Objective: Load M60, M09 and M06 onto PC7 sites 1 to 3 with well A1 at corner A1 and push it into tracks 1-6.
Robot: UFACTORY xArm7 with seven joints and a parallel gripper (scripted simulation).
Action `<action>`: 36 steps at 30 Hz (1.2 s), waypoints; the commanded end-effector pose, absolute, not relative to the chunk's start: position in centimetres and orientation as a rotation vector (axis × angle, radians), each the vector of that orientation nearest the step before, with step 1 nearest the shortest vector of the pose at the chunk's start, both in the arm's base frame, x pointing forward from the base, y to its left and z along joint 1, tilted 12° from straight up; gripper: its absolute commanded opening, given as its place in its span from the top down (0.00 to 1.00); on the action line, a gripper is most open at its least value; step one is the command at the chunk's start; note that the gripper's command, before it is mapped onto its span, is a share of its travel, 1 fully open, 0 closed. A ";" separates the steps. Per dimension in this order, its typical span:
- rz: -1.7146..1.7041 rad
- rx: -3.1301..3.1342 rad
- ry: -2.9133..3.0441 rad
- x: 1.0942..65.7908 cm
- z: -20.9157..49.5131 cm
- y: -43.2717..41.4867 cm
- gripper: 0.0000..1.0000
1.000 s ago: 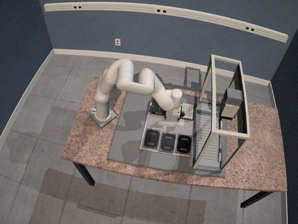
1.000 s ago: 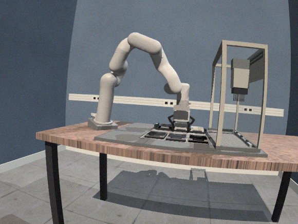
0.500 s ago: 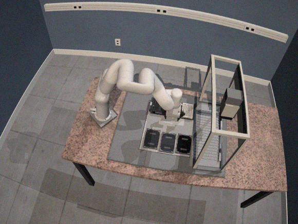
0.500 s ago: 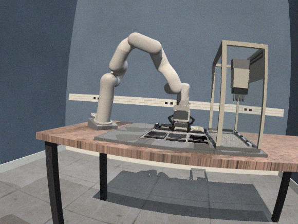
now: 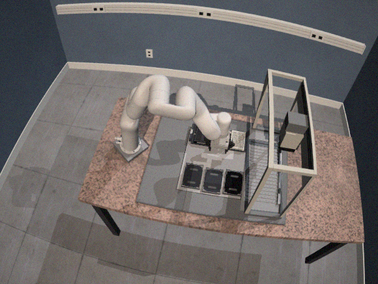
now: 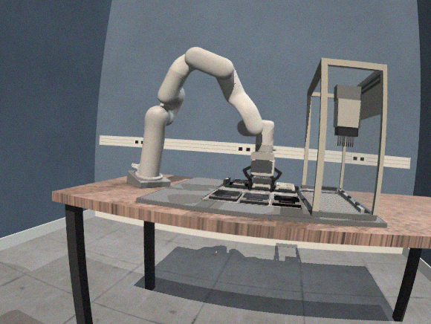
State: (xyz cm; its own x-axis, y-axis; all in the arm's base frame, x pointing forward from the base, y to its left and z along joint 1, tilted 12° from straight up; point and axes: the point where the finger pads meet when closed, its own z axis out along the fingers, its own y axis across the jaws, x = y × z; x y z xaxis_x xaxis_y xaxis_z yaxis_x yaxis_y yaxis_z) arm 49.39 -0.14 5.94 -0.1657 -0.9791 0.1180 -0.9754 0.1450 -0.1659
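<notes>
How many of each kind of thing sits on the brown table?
White robot arm: 1
Beige frame-shaped instrument: 1
Dark rectangular pockets in the near row: 3
Dark block in the far row: 1
Pale well plate in the far row: 1
Total: 7. The arm hides the spot between block and plate.

Automated lab bench

An open-frame instrument [image 6: 324, 122] with a pipetting head [image 6: 347, 108], loading rails [image 5: 261, 169] and plate nests [image 5: 212, 180] stands on a table [image 6: 111, 201].

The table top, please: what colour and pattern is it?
Speckled pinkish-brown table top, like granite; clearest in the top view.
</notes>
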 end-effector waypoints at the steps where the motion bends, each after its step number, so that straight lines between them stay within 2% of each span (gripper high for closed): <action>1: -0.322 -2.015 2.362 49.5 6.1 -0.4 0.00; 36: -0.322 -2.015 2.362 49.0 8.6 -0.7 0.00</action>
